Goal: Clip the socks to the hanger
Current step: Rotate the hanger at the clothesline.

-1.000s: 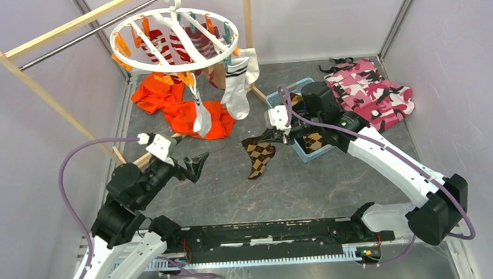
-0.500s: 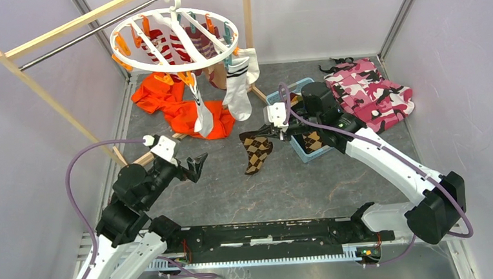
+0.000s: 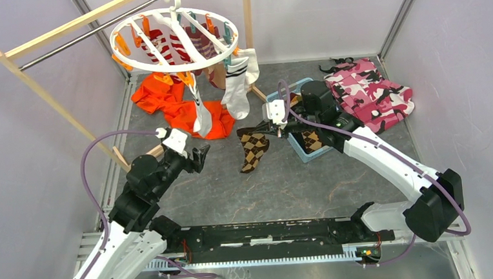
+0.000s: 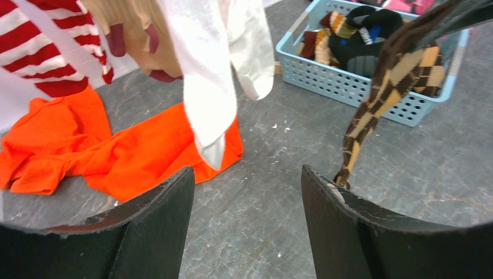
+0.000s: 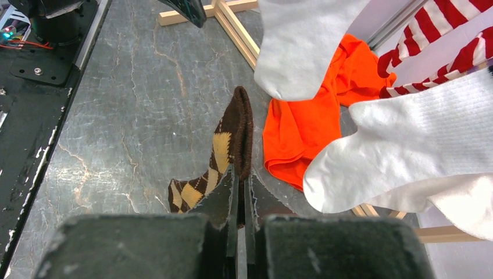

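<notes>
The white round hanger [image 3: 174,41] hangs from the rack bar at the back left, with white black-striped socks [image 3: 240,81] and red-and-white striped socks [image 3: 161,49] clipped under it. My right gripper [image 3: 270,131] is shut on the cuff of a brown argyle sock [image 3: 253,149], which dangles over the floor; in the right wrist view the sock [image 5: 232,136] runs out from between the closed fingers. My left gripper [image 3: 201,156] stands open and empty, left of that sock. The left wrist view shows the argyle sock [image 4: 383,99] hanging ahead on the right, beyond the right finger.
A light-blue basket [image 3: 309,150] with more socks [image 4: 354,35] sits under my right arm. An orange garment [image 3: 194,113] lies on the floor below the hanger. Pink camouflage cloth [image 3: 370,93] lies at the back right. The wooden rack's foot [image 5: 238,35] crosses the floor.
My left arm has lowered its gripper slightly, its fingers narrowing a little. My right gripper has carried the sock slightly left and back.
</notes>
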Robot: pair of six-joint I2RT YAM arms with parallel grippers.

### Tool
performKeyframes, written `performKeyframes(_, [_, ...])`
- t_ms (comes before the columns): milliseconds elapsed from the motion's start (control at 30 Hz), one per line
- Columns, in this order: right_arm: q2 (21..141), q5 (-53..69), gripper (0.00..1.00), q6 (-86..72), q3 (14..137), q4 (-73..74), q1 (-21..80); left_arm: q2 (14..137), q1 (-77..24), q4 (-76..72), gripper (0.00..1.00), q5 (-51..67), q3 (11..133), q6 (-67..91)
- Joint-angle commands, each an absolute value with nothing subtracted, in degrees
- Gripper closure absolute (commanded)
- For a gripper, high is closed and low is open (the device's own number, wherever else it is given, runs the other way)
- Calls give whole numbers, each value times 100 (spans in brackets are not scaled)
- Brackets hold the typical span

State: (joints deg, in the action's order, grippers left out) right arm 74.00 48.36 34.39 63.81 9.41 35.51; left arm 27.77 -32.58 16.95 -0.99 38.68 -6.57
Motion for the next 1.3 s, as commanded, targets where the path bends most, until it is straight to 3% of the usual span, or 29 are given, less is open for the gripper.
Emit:
performKeyframes(0, [7272,4790,100,3290,6344,591,3538,2748,-3234,960,26,-825,3656,-1009])
performKeyframes(233, [7243,4816,100,3122,6245,399,3540,3340,-3235,-245,39,-863,3314,-1319])
performKeyframes(567, [7138,4748,100,3121,6170,405,3532,4466,-3235,-1257,97,135,3656,-1243])
performKeyframes(1000, [6995,4342,100,2218,5994,44,2755,6800,-3234,-2471,98,1721,4932,-966])
performKeyframes(1267, [6883,4029,100,2018,5940,44,2287,8107,-3460,-3351,98,1392,5727,-803])
